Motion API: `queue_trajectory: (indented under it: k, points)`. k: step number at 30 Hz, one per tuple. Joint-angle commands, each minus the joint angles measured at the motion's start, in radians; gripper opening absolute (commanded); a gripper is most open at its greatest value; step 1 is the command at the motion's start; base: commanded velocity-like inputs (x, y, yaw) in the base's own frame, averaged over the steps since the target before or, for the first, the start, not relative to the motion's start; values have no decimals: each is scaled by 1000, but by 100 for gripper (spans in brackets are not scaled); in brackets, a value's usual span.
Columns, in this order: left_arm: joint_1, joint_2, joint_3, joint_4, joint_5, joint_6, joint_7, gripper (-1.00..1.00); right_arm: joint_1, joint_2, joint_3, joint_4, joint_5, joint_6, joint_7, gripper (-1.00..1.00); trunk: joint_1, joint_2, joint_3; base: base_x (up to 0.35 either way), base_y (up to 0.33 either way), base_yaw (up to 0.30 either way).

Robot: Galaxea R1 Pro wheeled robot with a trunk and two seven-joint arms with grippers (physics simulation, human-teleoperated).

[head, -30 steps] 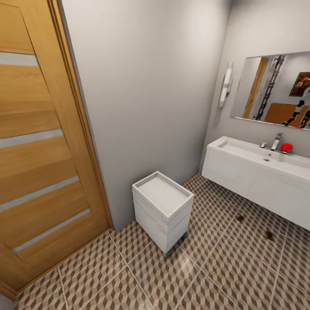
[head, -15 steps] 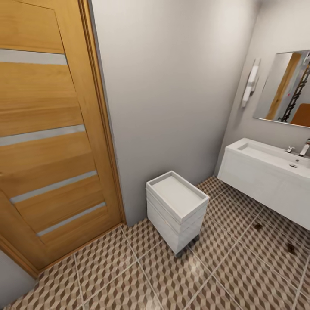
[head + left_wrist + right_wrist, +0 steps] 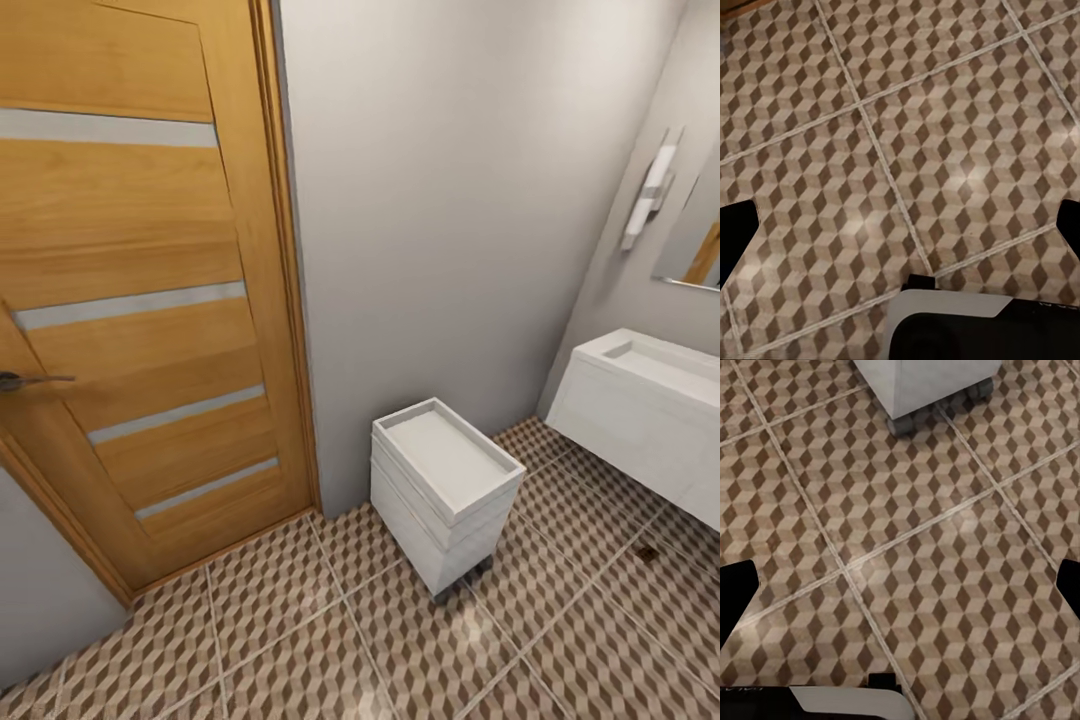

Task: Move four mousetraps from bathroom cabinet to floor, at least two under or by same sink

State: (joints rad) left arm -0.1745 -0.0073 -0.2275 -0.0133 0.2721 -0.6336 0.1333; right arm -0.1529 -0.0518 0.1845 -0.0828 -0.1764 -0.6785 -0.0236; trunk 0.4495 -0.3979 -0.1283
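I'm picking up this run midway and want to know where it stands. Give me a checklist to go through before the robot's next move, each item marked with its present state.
1. Mousetrap on the bathroom floor by the bathroom sink: ok, one visible.
2. All four mousetraps placed: cannot tell.
3. Left end effector empty: ok, fingers apart over bare tile.
4. Right end effector empty: ok, open.
5. White wheeled drawer unit apart from the sink: ok.
6. Wooden door shut: cannot tell.

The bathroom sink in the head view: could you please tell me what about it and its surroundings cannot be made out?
- bathroom sink, head view: its far end is cut off by the picture's right edge.
- dark speck on the bathroom floor below the sink: too small to identify.
- mirror: cut by the same edge.
- white wheeled unit: closed fronts hide any contents.
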Motion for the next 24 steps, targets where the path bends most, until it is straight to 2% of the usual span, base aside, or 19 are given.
queue_trajectory:
  k: [1,24]
  points:
    - [-1,0,-9,1,6,-3,5,100,0,0,9,0,-8,-3,-2,100,1,-2,-3,0,0,255]
    - [-1,0,-9,1,6,-2,5,100,0,0,9,0,-7,-2,-2,100,1,-2,-15,0,0,259]
